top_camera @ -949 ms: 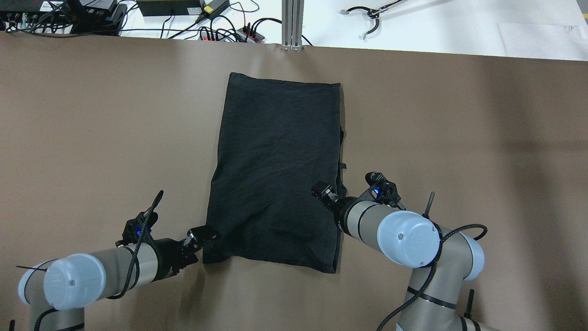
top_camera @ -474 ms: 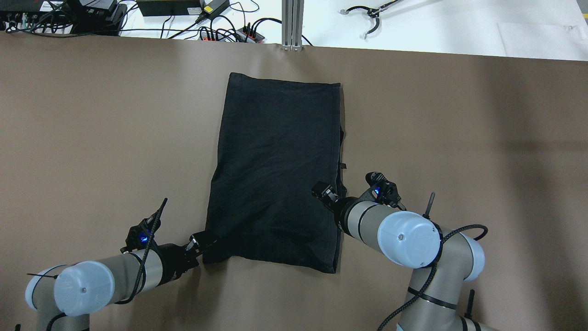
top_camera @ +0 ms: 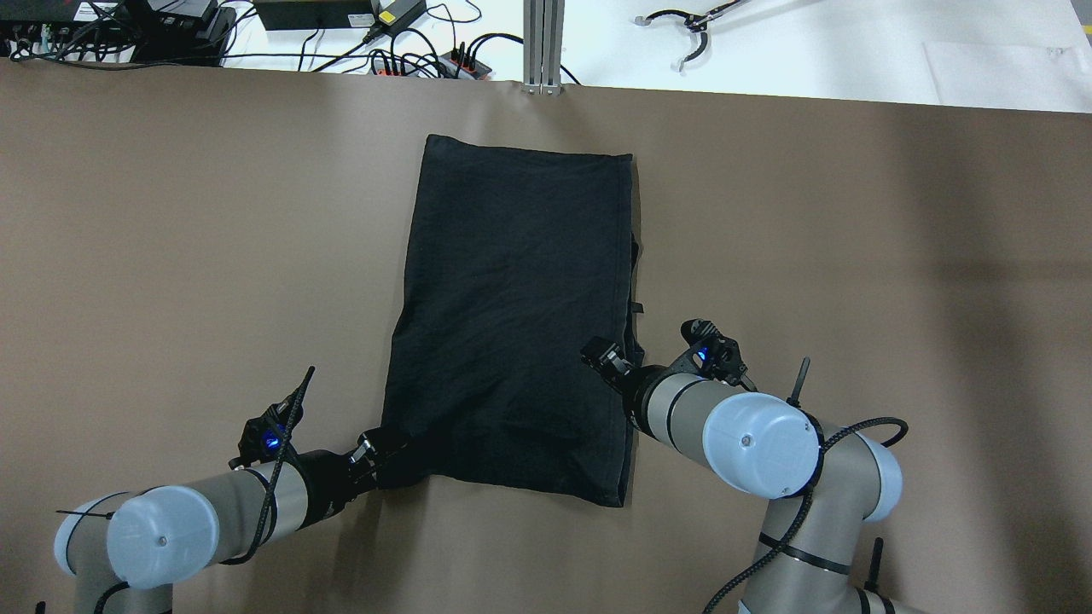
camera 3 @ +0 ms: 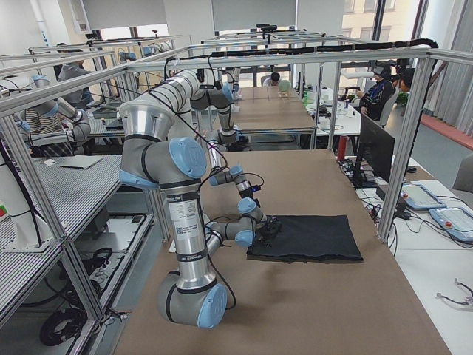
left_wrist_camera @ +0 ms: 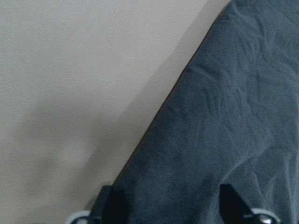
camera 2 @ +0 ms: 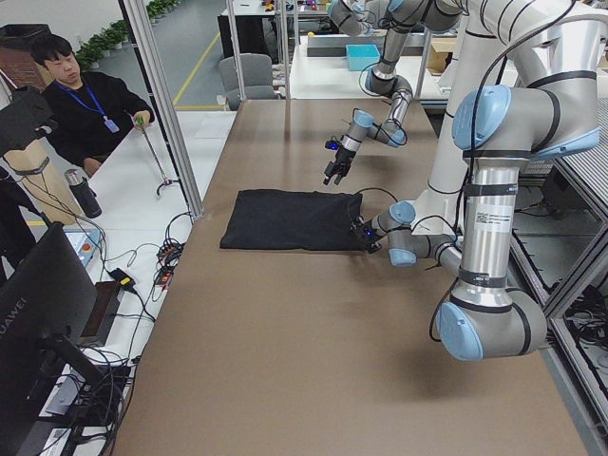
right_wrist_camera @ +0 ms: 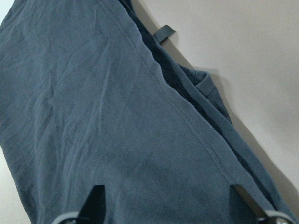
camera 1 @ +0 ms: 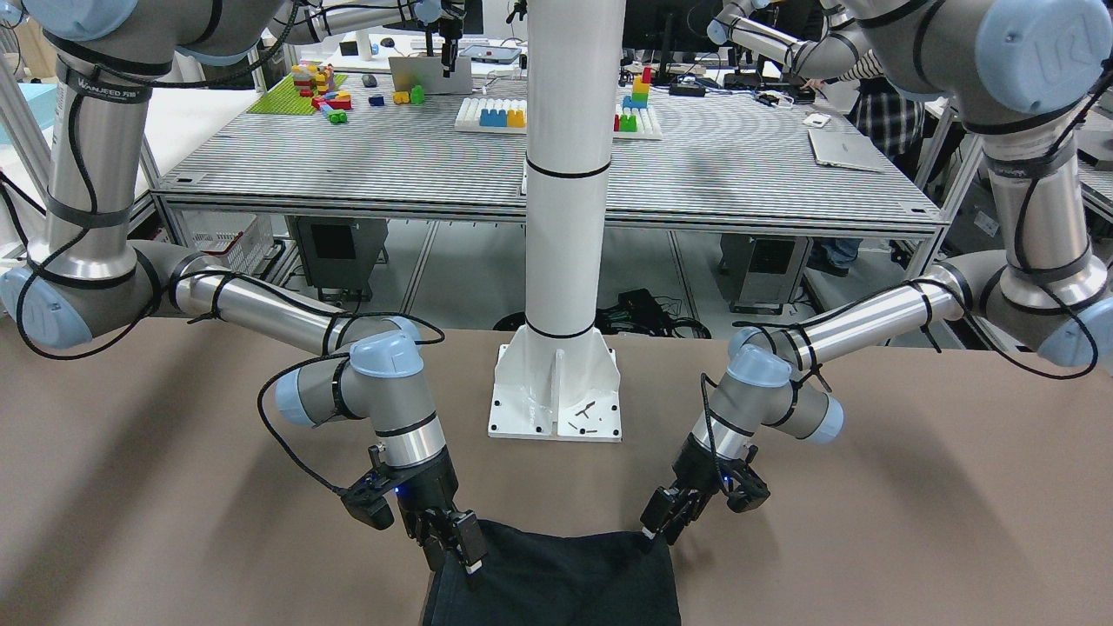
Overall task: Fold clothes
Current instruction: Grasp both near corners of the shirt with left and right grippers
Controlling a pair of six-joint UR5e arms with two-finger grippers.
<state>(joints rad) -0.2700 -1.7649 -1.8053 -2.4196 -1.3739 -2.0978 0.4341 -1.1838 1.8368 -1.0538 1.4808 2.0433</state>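
The clothes are one black rectangular cloth (top_camera: 512,324) lying flat on the brown table (top_camera: 171,256), its long side running away from me. It also shows in the front view (camera 1: 556,578), the left wrist view (left_wrist_camera: 224,130) and the right wrist view (right_wrist_camera: 93,116). My left gripper (top_camera: 375,445) is low at the cloth's near-left corner, with its jaws open astride the edge (left_wrist_camera: 170,205). My right gripper (top_camera: 600,352) is open over the cloth's right hemmed edge (right_wrist_camera: 169,198). Neither gripper holds anything.
A white post (camera 1: 565,174) with its base plate (camera 1: 556,391) stands behind the cloth's near edge. Cables and power strips (top_camera: 409,51) and an aluminium post (top_camera: 543,43) line the far edge. A small strap (right_wrist_camera: 164,33) sticks out of the cloth's right side. An operator (camera 2: 85,104) sits beyond the far edge.
My left arm has barely moved, its gripper still at the cloth's near-left corner. The right arm and the cloth have barely moved.
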